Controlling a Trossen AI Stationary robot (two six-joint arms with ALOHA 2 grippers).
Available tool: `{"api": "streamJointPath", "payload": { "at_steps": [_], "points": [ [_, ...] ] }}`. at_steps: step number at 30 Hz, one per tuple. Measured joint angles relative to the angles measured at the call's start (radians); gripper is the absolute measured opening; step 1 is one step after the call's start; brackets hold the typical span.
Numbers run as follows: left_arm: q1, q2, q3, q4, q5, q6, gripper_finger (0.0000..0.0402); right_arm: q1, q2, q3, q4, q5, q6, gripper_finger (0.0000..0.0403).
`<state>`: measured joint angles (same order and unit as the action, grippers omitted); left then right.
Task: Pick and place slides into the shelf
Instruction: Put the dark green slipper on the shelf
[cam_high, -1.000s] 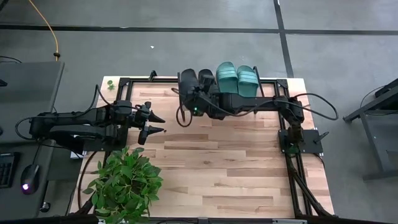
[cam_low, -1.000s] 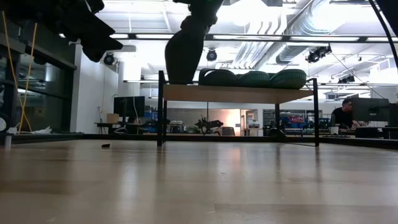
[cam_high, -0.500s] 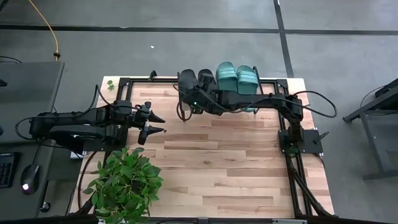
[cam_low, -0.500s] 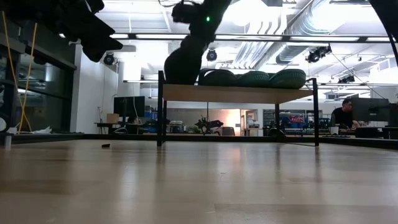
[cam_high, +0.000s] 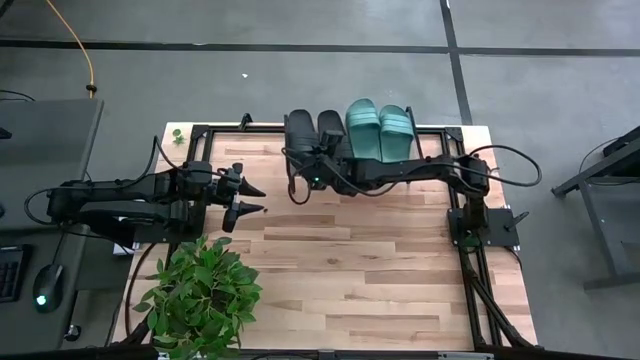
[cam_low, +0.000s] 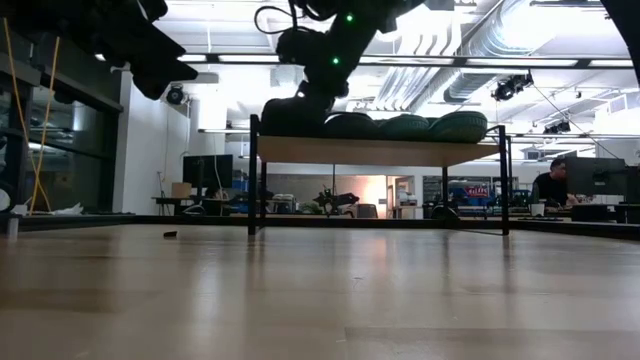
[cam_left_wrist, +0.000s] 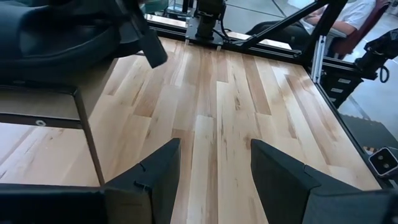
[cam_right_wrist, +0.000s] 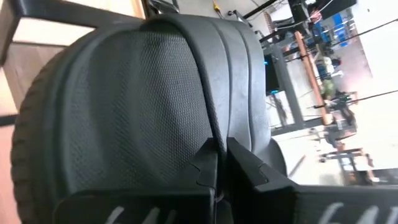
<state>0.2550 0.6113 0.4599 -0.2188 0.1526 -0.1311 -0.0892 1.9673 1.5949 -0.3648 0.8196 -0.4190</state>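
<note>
a: state the position of the slides.

b: all four lie side by side on top of the shelf (cam_high: 440, 132), which stands at the far edge of the bench (cam_high: 350, 260). seen from above, the row runs left black slide (cam_high: 299, 131), right black slide (cam_high: 331, 130), then the two teal slides (cam_high: 380, 128). in the low view the four (cam_low: 400, 126) show as rounded humps on the plank top, the space under the plank bare.

a: state of the right tool.

b: the right tool (cam_right_wrist: 219, 163) is shut, fingertips meeting on the edge of the strap of the left black slide. the wrist view shows the textured black strap (cam_right_wrist: 155, 99) filling the frame, the closed fingers pinching its rim. from above, the right arm (cam_high: 420, 170) reaches across from the right-hand mount to the shelf's left end, its wrist just in front of the black pair.

a: is that slide resting on the shelf?

b: in the low view it appears to sit flat on the plank, in line with the others.

a: state of the left tool.

b: the left tool (cam_high: 248, 198) is part open and holds nothing, hanging over the left part of the bench, well apart from the shelf. its wrist view shows both fingers (cam_left_wrist: 155, 177) spread over bare wood.

a: other items.

b: a potted plant (cam_high: 200, 295) at the near left corner of the bench.
</note>
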Motion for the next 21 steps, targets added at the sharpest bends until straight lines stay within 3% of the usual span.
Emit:
{"api": "streamJointPath", "payload": {
  "at_steps": [7, 14, 21],
  "points": [
    [0.000, 0.000, 0.000, 0.000, -0.014, 0.000, 0.0177, 0.028, -0.050, 0.024, -0.046, -0.036, -0.004, 0.0000],
    [0.000, 0.000, 0.000, -0.001, -0.014, 0.000, 0.0177, 0.023, -0.074, 0.026, -0.163, -0.102, 0.106, 0.0000],
    [0.000, 0.000, 0.000, -0.001, -0.014, -0.001, 0.0177, 0.023, -0.078, -0.032, -0.132, -0.142, 0.132, 0.0000]
  ]
}}
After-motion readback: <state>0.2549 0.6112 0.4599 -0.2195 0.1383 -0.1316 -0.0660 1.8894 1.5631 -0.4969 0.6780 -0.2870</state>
